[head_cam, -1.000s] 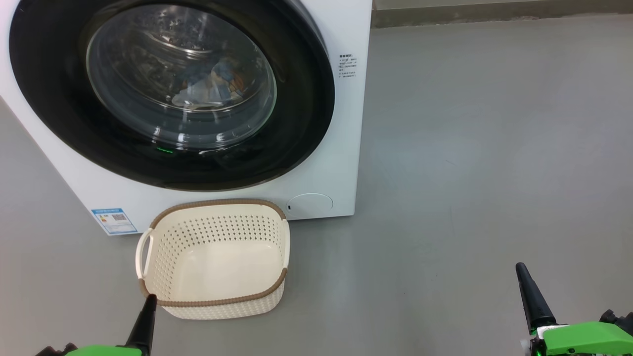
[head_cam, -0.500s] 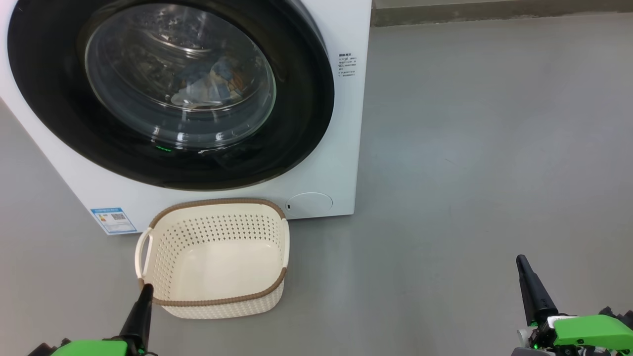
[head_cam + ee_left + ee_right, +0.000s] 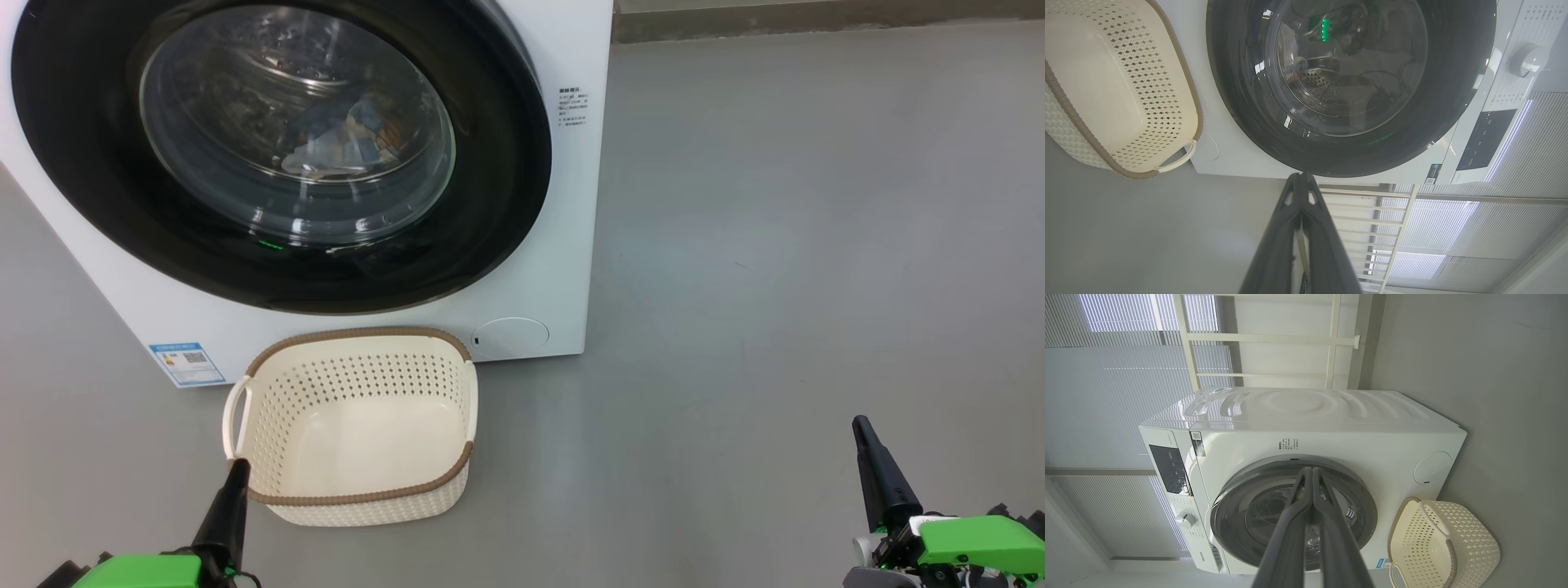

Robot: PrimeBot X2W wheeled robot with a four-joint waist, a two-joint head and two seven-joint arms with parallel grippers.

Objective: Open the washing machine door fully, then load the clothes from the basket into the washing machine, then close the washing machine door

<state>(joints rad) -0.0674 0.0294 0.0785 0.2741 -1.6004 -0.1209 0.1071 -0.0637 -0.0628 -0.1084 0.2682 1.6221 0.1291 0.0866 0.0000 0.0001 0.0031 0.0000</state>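
Observation:
The washing machine (image 3: 563, 269) stands at the upper left of the head view, its glossy black door (image 3: 506, 188) closed flat against the front. Through the glass window, light blue clothes (image 3: 351, 135) lie inside the drum. The cream basket (image 3: 359, 425) sits on the floor right in front of the machine, with nothing in it. My left gripper (image 3: 237, 467) is shut, its tip beside the basket's near left corner. Far off at the lower right, my right gripper (image 3: 859, 425) is shut too. Both wrist views show the door (image 3: 1453, 81) (image 3: 1363, 498) closed and the basket (image 3: 1106, 81) (image 3: 1474, 547) bare.
Grey floor (image 3: 800, 245) stretches to the right of the machine up to a skirting strip (image 3: 816, 20). A blue label sticker (image 3: 188, 363) and a round white flap (image 3: 512, 336) mark the machine's lower front. Window blinds (image 3: 1106, 396) and a white rack (image 3: 1274, 339) stand behind it.
My left gripper's tip has moved up and left along the basket's near left corner. The right gripper's tip has risen slightly in the head view. Door, basket and clothes are unmoved.

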